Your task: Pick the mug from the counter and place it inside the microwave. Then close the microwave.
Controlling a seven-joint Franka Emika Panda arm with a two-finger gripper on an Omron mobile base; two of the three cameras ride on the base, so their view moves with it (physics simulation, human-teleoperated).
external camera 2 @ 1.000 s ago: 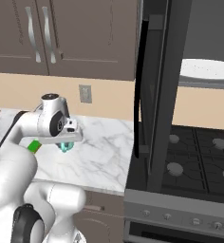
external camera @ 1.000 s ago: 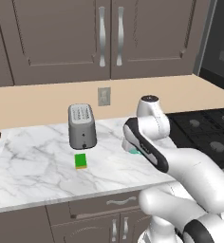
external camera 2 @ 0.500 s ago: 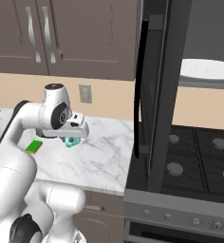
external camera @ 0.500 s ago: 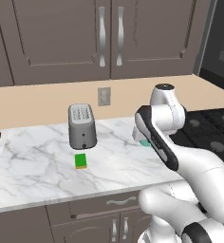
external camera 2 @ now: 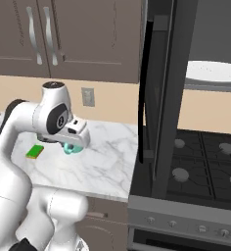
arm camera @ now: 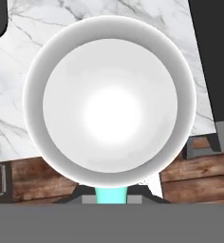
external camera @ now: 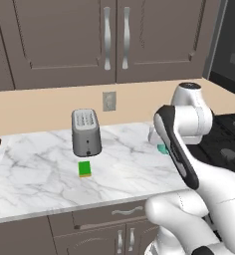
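My gripper (external camera 2: 72,143) is shut on the mug (external camera 2: 71,148), a small teal cup that hangs a little above the counter (external camera 2: 107,159) near its right end. In the hand view the mug's white inside (arm camera: 111,102) faces the camera and its teal handle (arm camera: 111,194) sits between my fingertips. From the left base view only a teal sliver of the mug (external camera: 162,148) shows behind my forearm. The microwave (external camera 2: 161,73) stands up and to the right, its dark door swung open edge-on, with the white turntable plate (external camera 2: 215,71) inside.
A grey toaster (external camera: 85,132) stands mid-counter with a green-and-yellow sponge (external camera: 84,168) in front of it. The black gas stovetop (external camera 2: 205,166) lies right of the counter, under the microwave. Brown wall cabinets (external camera: 104,40) hang above the backsplash.
The arm has lifted the mug off the counter and carried it up and to the right, toward the stove side. Toaster and sponge have stayed put.
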